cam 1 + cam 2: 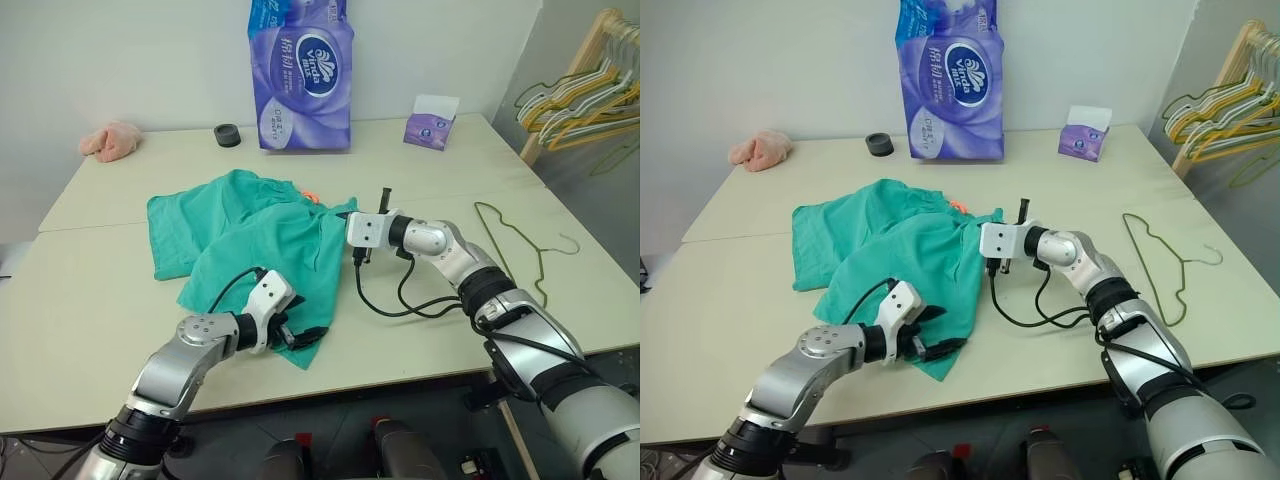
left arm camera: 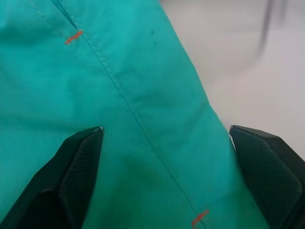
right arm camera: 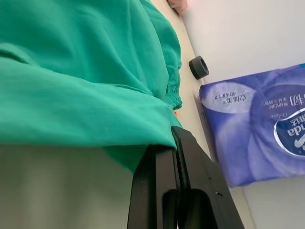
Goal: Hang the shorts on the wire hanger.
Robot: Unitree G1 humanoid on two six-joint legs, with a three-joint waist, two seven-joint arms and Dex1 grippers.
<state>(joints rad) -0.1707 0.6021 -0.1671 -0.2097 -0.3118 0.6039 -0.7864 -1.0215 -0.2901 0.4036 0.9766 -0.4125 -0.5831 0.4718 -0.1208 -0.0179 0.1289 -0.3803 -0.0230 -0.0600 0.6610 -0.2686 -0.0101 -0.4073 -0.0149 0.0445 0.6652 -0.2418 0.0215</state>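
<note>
Teal-green shorts [image 1: 250, 240] with matching stitching and tiny orange marks, an orange tag at 1 o'clock. Dark olive wire hanger [image 1: 520, 245] at 3 o'clock. Purple-and-white tissue pack [image 1: 303, 75] at 12, pink cloth lump [image 1: 112, 140] at 10. Cream table [image 1: 90, 300].

Bare table [image 1: 90, 300] lies open left of the shorts [image 1: 250, 240], and between the shorts and the wire hanger [image 1: 520, 245] are the right arm and gripper with black cables. The toilet-paper pack [image 1: 300, 75], black ring [image 1: 228, 135] and tissue box [image 1: 432, 125] crowd the far edge.
</note>
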